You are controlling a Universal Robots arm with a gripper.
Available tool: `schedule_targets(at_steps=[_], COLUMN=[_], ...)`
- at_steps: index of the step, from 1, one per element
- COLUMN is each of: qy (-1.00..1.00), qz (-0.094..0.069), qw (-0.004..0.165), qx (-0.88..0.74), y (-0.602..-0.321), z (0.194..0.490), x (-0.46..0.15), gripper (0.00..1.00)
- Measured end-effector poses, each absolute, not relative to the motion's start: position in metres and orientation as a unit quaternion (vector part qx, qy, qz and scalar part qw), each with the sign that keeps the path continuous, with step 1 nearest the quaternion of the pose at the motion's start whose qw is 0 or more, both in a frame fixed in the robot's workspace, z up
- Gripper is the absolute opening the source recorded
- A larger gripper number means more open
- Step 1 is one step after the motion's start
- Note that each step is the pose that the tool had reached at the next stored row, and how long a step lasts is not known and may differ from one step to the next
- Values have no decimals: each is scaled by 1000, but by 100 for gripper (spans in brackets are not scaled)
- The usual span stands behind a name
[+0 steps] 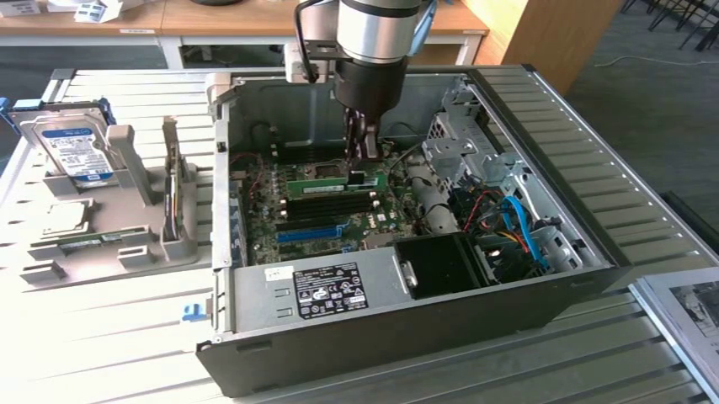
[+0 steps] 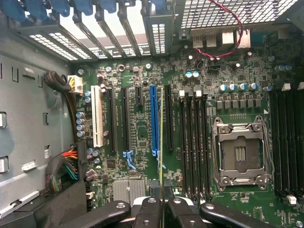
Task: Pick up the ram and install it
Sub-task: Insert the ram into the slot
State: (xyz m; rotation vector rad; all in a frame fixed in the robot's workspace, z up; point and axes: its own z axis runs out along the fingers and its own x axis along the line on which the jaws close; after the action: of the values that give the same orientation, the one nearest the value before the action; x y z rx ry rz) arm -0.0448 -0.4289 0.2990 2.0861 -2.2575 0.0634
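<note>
1. At the exterior view's left, a grey stand (image 1: 135, 244) sits on the slatted white desk (image 1: 113, 337). A hard drive (image 1: 73, 147) with a blue-and-white label stands upright in it. A square silver processor chip (image 1: 67, 219) lies flat in a pocket just in front of the drive.
2. Just beside the stand, toward the middle, an open computer case (image 1: 371, 353) lies on its side with its green circuit board (image 1: 337, 223) facing up. A silver box with a black label (image 1: 326, 290) sits along the near edge of the case.
3. The robot arm (image 1: 376, 42) reaches down into the middle of the case. Its end effector (image 1: 363, 164) is closed on the ram (image 1: 326, 180), a narrow green stick held on edge with its long side level. The stick is at the row of black slots (image 1: 332, 202) on the board (whether it sits in a slot or just above one cannot be told).
4. In the wrist view, the dark fingers (image 2: 148, 211) pinch the ram, which appears edge-on as a thin yellow-green line running away from them over the board. It lies between a long blue slot (image 2: 153, 118) and a black slot (image 2: 169, 118). A metal processor socket (image 2: 240, 152) lies apart from it.
5. At the exterior view's right, inside the case, a metal cage (image 1: 460, 139) stands above a tangle of blue cables (image 1: 519, 223).
</note>
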Motion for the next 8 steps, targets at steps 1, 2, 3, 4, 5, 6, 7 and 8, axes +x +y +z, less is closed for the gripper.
schedule_targets(at_steps=[1,2,3,4,5,6,7,8], qy=[-734,-734,-734,-734,-734,-734,-734,-734], qz=[21,21,21,21,21,21,21,21], qw=[33,33,34,34,34,34,34,34], qx=[678,678,678,678,678,678,678,678], y=[-429,-428,-428,-428,-427,-426,-425,-425], z=[299,299,299,299,298,298,298,298], x=[-45,-45,-45,-45,-45,-45,-45,-45], gripper=[12,12,12,12,12,12,12,12])
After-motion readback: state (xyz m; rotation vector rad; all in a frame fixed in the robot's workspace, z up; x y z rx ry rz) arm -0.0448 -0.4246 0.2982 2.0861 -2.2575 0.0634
